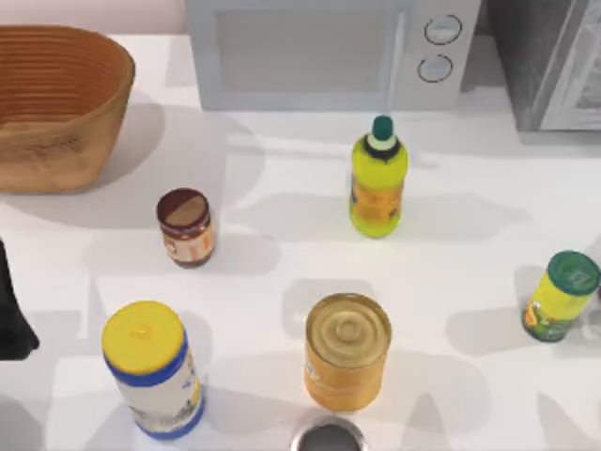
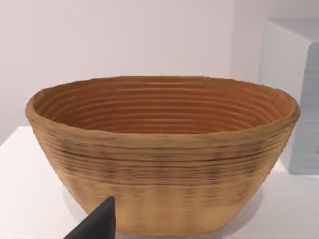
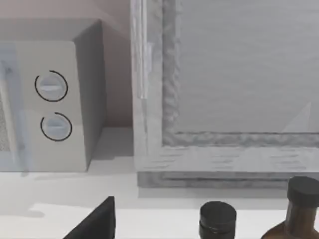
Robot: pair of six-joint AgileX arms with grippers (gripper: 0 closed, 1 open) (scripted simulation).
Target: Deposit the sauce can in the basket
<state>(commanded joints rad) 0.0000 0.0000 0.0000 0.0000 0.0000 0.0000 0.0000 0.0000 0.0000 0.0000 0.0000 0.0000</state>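
Our sauce can (image 1: 185, 226) stands upright on the table, near the basket (image 1: 56, 108); small, stiff, likely slippery, best gripped around its body. Whether either gripper is apart or together, we cannot tell.

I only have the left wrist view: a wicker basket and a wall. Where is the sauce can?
Observer: In the top view the sauce can stands upright on the table, right of the basket and apart from it.
Operator: Is the left arm close to it?
Observer: No, the left arm sits at the table's left edge, away from the can.
Operator: What's nearest the can?
Observer: A yellow-lidded canister, not touching it.
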